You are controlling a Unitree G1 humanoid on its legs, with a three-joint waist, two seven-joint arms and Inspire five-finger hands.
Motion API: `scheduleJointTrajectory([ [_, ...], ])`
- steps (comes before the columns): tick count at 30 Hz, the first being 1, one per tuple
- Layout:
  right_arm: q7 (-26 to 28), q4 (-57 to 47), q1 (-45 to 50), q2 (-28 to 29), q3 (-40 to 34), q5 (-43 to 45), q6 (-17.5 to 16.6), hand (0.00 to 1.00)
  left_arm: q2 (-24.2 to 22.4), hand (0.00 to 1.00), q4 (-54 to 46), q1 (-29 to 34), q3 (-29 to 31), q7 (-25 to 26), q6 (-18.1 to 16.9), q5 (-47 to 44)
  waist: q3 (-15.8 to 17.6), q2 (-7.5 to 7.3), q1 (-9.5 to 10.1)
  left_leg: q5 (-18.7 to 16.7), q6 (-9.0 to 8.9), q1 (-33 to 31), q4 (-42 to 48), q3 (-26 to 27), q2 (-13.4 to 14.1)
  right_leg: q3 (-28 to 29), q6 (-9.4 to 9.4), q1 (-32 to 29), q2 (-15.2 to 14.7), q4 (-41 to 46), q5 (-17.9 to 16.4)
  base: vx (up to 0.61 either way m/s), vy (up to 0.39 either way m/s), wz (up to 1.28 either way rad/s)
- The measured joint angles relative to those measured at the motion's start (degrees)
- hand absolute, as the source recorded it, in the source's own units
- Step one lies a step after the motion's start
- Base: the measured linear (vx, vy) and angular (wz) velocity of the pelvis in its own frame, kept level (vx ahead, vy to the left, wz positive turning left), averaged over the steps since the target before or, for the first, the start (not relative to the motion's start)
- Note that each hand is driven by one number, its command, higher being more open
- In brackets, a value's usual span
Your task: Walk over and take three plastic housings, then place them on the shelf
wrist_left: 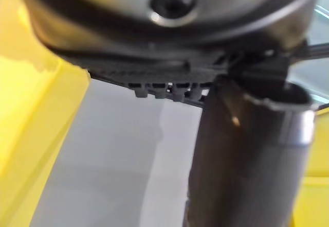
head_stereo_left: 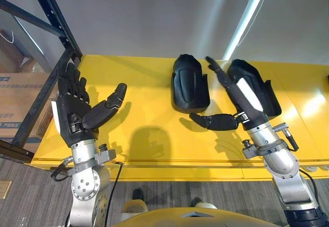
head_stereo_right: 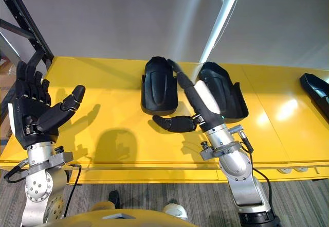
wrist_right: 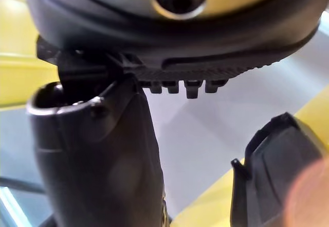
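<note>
Two black plastic housings lie hollow side up at the back of the yellow shelf surface (head_stereo_left: pixel 144 134): one in the middle (head_stereo_left: pixel 190 83) and one to its right (head_stereo_left: pixel 259 83). A third housing (head_stereo_right: pixel 316 90) sits at the far right edge. My right hand (head_stereo_left: pixel 241 98) is open, its straight fingers reaching between the two housings along the right one's left rim, with the thumb stuck out leftwards just in front of the middle housing. The right wrist view has a housing's edge (wrist_right: pixel 272 175) close beside the thumb. My left hand (head_stereo_left: pixel 74 108) is open, raised over the shelf's left end, holding nothing.
A dark steel rack upright (head_stereo_left: pixel 51 16) stands at the left end of the yellow surface, with a cardboard box (head_stereo_left: pixel 20 98) beyond it. A white slanted pole (head_stereo_left: pixel 247 16) runs along the grey wall behind the housings. The yellow surface's front edge is near my arms.
</note>
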Motion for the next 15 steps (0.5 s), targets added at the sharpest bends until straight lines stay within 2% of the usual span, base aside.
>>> scheduleJointTrajectory([
  [2, 2.9, 0.1, -0.5, -1.6, 1.0, 1.7, -0.1, 1.00, 0.5, 1.00, 0.0, 0.0, -0.1, -0.3, 0.0, 0.0, 0.6, -0.20, 0.04, 0.0, 0.03, -0.2, 0.0, 0.5, 0.4, -0.3, 0.48, 0.0, 0.2, 0.2, -1.3, -0.02, -0.046, 0.11],
  [6, 7.6, 0.4, -2.5, -5.0, 2.2, 4.5, 0.0, 1.00, 0.5, 1.00, 0.0, -0.1, 0.0, -0.7, 0.0, 0.0, 0.9, 0.15, -0.04, 1.2, -0.37, -0.3, 0.0, 0.4, 0.8, -0.9, 0.09, 0.0, 0.4, 0.8, -1.6, 0.02, -0.022, 0.09],
  [8, 10.2, 0.8, -4.6, -5.4, 3.6, 5.8, 0.6, 1.00, 0.6, 1.00, 0.0, -0.1, 0.0, -1.2, 0.0, 0.0, 1.1, -0.23, 0.09, 1.4, -0.42, -0.5, 0.0, 0.1, 0.7, -0.9, 0.06, 0.1, 0.4, 1.0, -1.5, 0.03, 0.004, 0.10],
  [15, 13.5, 4.0, -7.2, -5.7, 8.5, 5.9, 3.5, 1.00, 2.0, 1.00, 0.1, -0.1, 0.2, -1.5, 0.0, 0.0, 1.3, -0.58, 1.57, 1.8, -0.34, -0.7, 0.0, -1.2, 0.5, -1.0, 0.01, 0.1, 0.2, 1.9, -1.5, -0.01, 0.008, 0.09],
])
